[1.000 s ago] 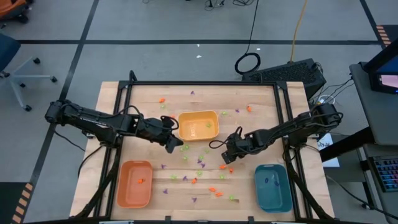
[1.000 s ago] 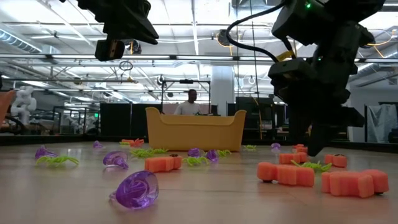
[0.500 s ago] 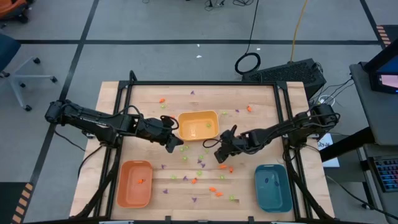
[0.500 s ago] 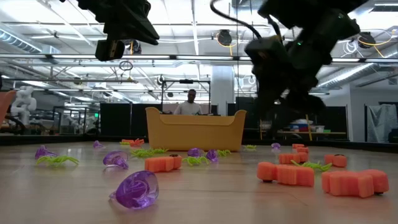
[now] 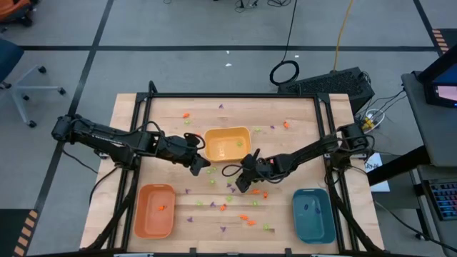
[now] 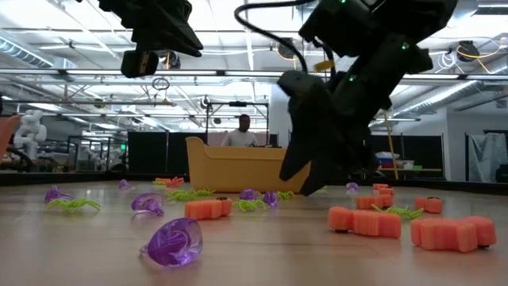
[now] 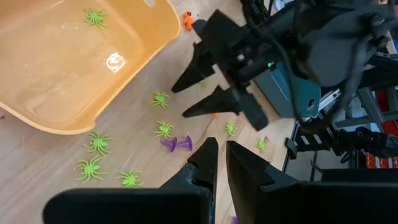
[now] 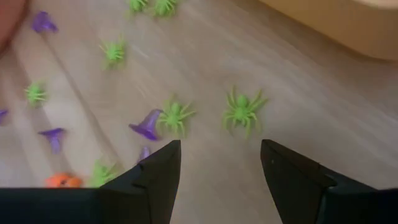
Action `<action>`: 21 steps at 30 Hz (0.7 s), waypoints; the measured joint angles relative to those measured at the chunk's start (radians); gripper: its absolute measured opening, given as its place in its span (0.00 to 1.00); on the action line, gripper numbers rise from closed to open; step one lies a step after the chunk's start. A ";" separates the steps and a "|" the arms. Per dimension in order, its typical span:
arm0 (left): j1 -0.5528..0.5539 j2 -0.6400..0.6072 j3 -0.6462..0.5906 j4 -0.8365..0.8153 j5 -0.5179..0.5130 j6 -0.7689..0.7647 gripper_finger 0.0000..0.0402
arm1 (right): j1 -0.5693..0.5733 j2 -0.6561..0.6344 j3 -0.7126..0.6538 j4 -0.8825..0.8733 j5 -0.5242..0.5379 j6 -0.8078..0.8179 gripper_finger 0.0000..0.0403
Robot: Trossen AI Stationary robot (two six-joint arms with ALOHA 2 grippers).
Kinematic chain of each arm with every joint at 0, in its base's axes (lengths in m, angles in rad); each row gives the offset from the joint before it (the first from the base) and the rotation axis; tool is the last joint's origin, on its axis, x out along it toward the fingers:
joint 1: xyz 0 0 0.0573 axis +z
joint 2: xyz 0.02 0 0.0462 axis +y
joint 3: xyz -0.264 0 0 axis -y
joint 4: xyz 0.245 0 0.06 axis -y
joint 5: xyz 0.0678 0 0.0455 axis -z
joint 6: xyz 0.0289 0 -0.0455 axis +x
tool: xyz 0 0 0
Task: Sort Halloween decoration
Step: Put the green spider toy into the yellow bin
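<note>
The Halloween decoration lies scattered on the wooden table (image 5: pixel 307 121): green spiders (image 8: pixel 241 111), purple hats (image 8: pixel 147 126) and orange pieces (image 6: pixel 365 222). One spider (image 7: pixel 94 15) lies inside the yellow tray (image 5: pixel 228 143). My right gripper (image 5: pixel 238 185) hangs open, slanting down, just above the table in front of the yellow tray; two green spiders and a purple hat lie just beyond its fingertips (image 8: pixel 217 165). My left gripper (image 5: pixel 196 166) stays shut and raised beside the yellow tray's near left corner, with nothing seen between its fingers (image 7: pixel 221 152).
An orange tray (image 5: pixel 155 210) holding one orange piece stands at the near left. A teal tray (image 5: pixel 312 214) holding purple pieces stands at the near right. More pieces lie toward the far edge (image 5: pixel 186 115). A person (image 6: pixel 244 131) sits in the room beyond the table.
My right gripper has moved toward the table's left edge, coming in front of the yellow tray. It has rolled about its own axis and tipped steeper, and has stayed open. No piece has moved.
</note>
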 joint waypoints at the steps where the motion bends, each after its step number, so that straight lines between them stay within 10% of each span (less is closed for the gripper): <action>1: -0.002 0.000 0.000 0.000 0.000 0.000 0.08 | 0.000 0.012 0.007 0.000 0.012 -0.005 0.52; 21: -0.028 0.000 0.000 -0.001 -0.003 -0.001 0.08 | 0.032 0.026 0.073 -0.007 0.069 -0.237 0.48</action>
